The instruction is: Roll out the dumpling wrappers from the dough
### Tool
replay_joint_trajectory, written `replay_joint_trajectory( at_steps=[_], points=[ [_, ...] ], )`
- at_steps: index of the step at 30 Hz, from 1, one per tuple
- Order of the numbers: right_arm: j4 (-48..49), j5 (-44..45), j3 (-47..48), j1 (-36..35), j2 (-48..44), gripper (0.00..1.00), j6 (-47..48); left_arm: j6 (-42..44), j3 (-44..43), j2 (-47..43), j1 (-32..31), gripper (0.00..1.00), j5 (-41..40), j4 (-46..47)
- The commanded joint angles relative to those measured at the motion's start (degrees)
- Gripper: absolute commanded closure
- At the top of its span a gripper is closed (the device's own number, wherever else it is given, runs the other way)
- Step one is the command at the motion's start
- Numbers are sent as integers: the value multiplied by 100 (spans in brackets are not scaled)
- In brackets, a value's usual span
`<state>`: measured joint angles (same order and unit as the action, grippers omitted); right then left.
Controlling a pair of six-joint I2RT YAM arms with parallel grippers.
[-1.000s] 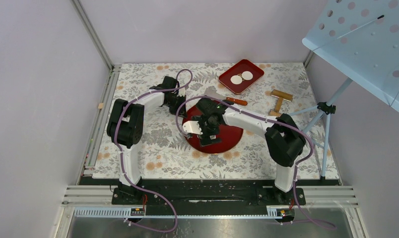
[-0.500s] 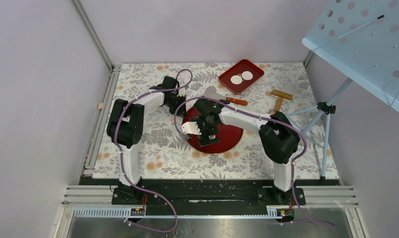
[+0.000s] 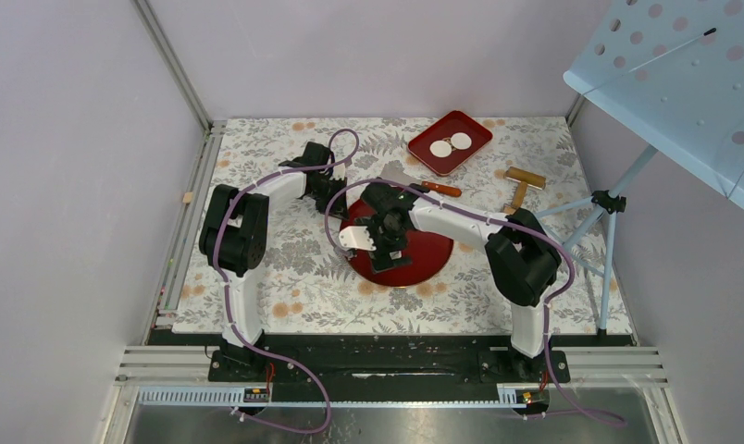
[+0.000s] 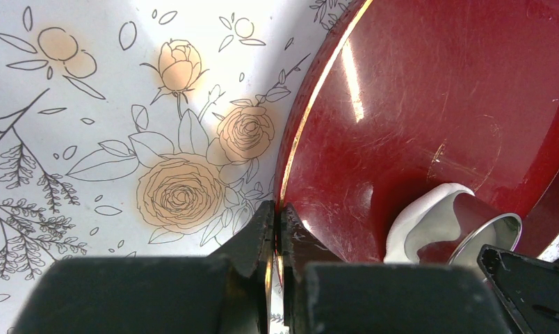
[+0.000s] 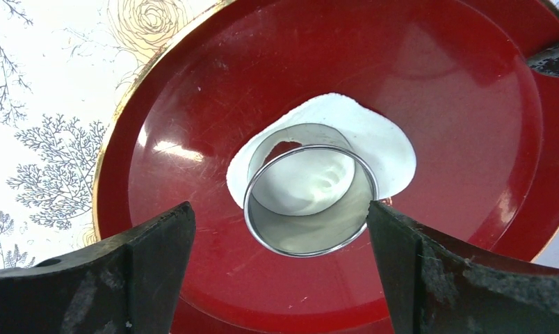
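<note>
- left gripper point(image 4: 275, 229): fingers pressed together, pinching rim of red plate point(image 4: 402, 104)
- right gripper point(image 5: 280, 212): fingers spread wide, flanking ring cutter point(image 5: 311, 252)
- ring cutter stands on dough point(image 5: 388, 149), mid-plate

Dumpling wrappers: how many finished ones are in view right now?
2 dumpling wrappers, side by side in the rectangular red tray: one on the left, the other to its right. The dough inside the ring cutter isn't counted.
</note>
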<state>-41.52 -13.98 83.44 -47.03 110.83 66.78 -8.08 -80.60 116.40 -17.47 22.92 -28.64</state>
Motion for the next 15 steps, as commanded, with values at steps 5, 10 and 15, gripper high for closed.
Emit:
replay_joint_trajectory(
  at_steps=[5,10,15],
  points=[
    [-108,148,430,-8,84,1,38,17,76,-14,121,100,-246,61],
    [-116,203,435,-8,269,0,71,30,74,-20,121,100,-242,61],
    [-257,201,451,-7,393,1,99,26,72,-18,122,100,-219,61]
  ],
)
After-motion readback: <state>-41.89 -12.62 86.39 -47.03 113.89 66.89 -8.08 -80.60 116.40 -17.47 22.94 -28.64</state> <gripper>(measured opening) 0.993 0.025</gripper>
